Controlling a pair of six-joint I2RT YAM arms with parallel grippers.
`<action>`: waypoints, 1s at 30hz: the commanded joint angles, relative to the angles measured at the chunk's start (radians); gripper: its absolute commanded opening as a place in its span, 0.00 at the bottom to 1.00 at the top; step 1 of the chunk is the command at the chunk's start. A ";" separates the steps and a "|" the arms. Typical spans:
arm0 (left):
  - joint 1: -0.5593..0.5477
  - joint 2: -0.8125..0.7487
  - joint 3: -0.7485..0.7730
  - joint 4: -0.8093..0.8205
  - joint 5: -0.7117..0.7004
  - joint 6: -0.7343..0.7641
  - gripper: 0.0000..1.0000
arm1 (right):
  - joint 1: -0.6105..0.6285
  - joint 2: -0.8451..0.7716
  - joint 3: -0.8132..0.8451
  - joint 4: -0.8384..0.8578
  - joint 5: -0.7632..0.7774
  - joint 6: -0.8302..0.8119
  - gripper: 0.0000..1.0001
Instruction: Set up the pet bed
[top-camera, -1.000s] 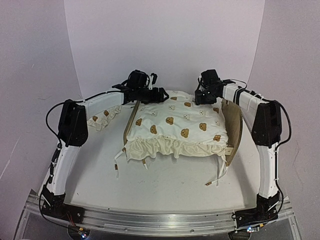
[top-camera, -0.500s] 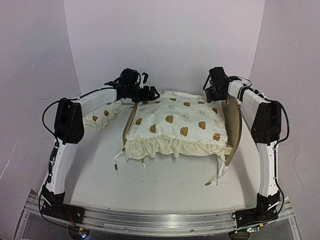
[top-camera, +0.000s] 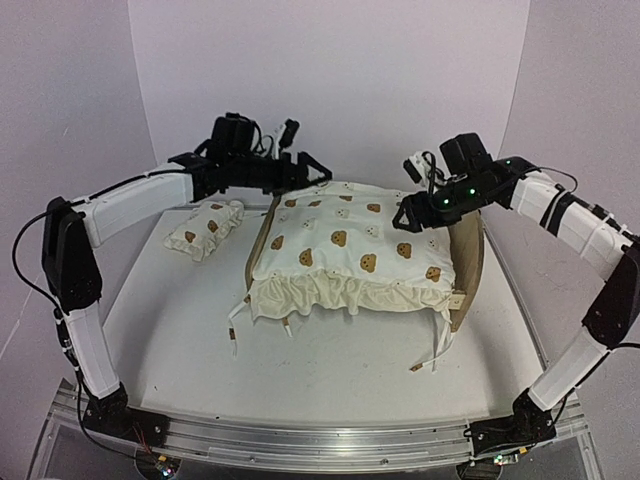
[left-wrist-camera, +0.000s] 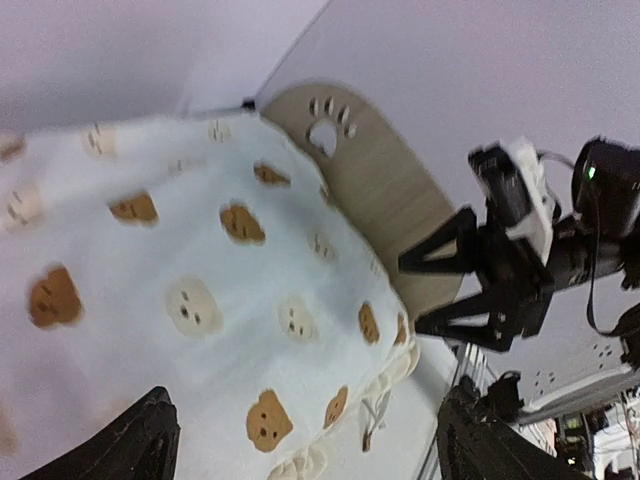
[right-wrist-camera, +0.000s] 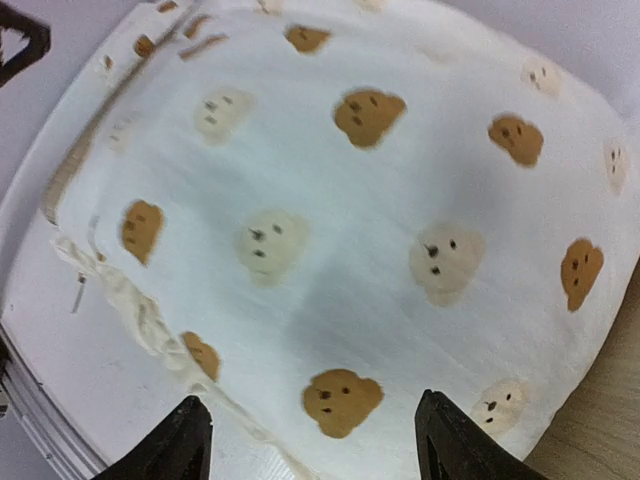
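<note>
The pet bed (top-camera: 467, 262) stands mid-table, its plywood end boards upright at left and right. One board's paw-print cutout (left-wrist-camera: 325, 125) shows in the left wrist view. A cream bear-print cushion (top-camera: 350, 250) lies over the base and hides it, with its ruffle and ties hanging off the near edge. My left gripper (top-camera: 312, 172) hovers open above the cushion's far left corner, holding nothing. My right gripper (top-camera: 412, 208) hovers open above the far right corner, also with nothing in it. In each wrist view the cushion (right-wrist-camera: 350, 230) lies below the spread fingertips (right-wrist-camera: 188, 440).
A small matching bear-print pillow (top-camera: 205, 228) lies on the table left of the bed, under my left arm. White backdrop walls close in the far side and both sides. Loose cushion ties (top-camera: 432, 352) trail onto the table at the near right.
Both grippers have let go of the cushion's far corners, opened wider and risen. The right arm has swung outward to the right, and the left arm has lifted and stretched out.
</note>
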 joint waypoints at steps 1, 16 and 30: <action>-0.050 0.086 -0.153 0.069 -0.029 -0.056 0.89 | -0.034 0.029 -0.135 0.069 0.117 0.017 0.70; -0.012 -0.268 -0.267 -0.204 -0.301 0.187 0.94 | -0.010 -0.156 -0.164 -0.128 0.383 0.077 0.70; 0.454 -0.121 -0.375 -0.156 -0.839 -0.323 0.99 | -0.010 -0.272 -0.090 0.029 0.010 0.057 0.85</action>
